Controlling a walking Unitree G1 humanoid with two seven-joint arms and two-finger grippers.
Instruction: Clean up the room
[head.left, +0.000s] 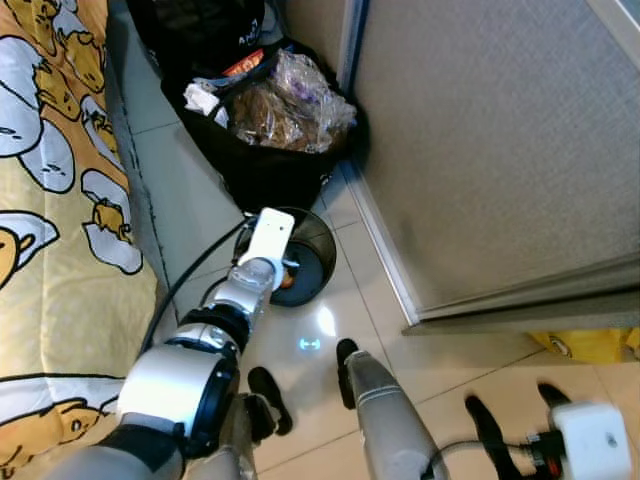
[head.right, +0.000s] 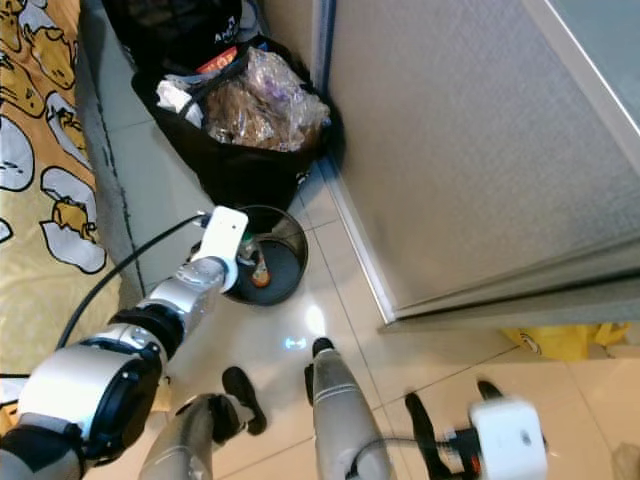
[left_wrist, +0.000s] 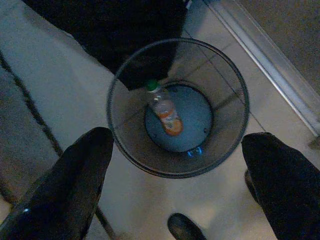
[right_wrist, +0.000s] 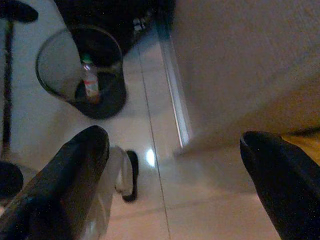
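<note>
A black mesh wastebasket (left_wrist: 240, 85) stands on the tiled floor, and a plastic bottle (left_wrist: 164, 109) with a green cap and an orange label lies inside it. My left gripper (left_wrist: 177, 145) hovers directly above the basket, open and holding nothing. From the head, the left arm reaches forward over the basket (head.left: 318, 258). My right gripper (head.left: 515, 410) hangs low at the right, open and holding nothing. The bottle (right_wrist: 90, 79) also shows in the right wrist view.
A full black rubbish bag (head.left: 270, 110) sits just behind the basket. A bed with a yellow duck sheet (head.left: 50, 200) runs along the left. A grey wall panel (head.left: 480, 150) closes the right side, with a yellow object (head.left: 590, 345) below it. A black cable (head.left: 190, 280) runs along my left arm.
</note>
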